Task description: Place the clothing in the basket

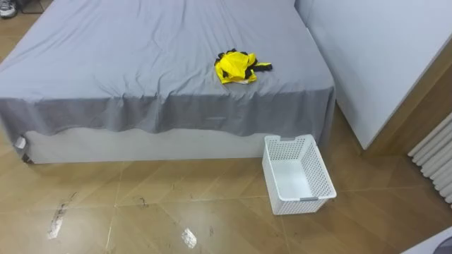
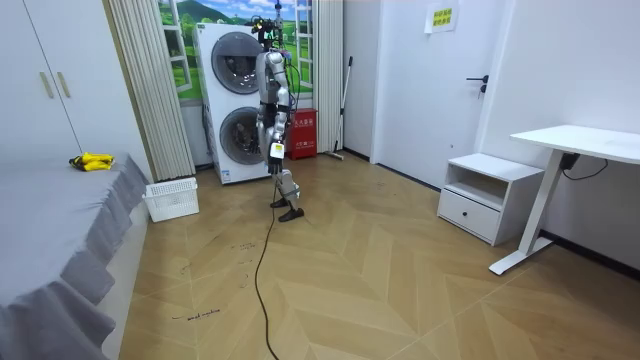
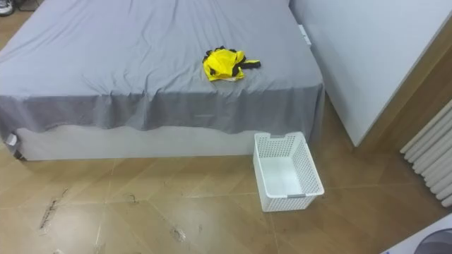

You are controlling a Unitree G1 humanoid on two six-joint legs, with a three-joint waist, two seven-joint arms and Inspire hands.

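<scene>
Nearest to us is the brown wooden herringbone floor, marked with dark scuffs at about 8 o'clock from the middle of the left eye view. On that floor, at about 4 o'clock, stands the white perforated plastic basket, upright, with nothing inside, its far end just beside the hanging edge of the bed's grey fitted sheet. The clothes, a crumpled yellow garment with black trim, lie on top of the bed near its front edge, at roughly 11 o'clock from the basket and well apart from it. At 2 o'clock from the basket a flat white panel runs along the bed's side, and a white ribbed radiator shows at 3 o'clock. In the room view the robot stands upright on the floor in front of two stacked white washing machines, with the bed, the garment and the basket away at its 8 o'clock. Its left hand hangs by the hip, holding nothing that we can make out. It is too small for us to tell whether the fingers are apart or together. A white bedside cabinet and a white desk stand at 4 o'clock from the robot.
</scene>
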